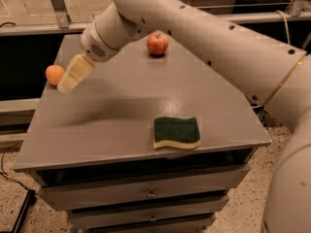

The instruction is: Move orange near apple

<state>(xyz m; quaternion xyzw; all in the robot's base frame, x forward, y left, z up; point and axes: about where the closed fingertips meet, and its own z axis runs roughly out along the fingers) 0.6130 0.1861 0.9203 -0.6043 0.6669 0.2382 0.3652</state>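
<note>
1. Your gripper (73, 74) hung just beside the orange (53, 74) at a side edge of the grey drawer cabinet (121, 110). Whether it was wide or narrow, you could not tell.
2. The orange lay ungrasped, well apart from the apple (157, 43) at the far edge, so picking, carrying and placing all remained.
3. The cabinet top also bore a green sponge (176, 131), and a speckled floor (243, 210) lay around.
</note>
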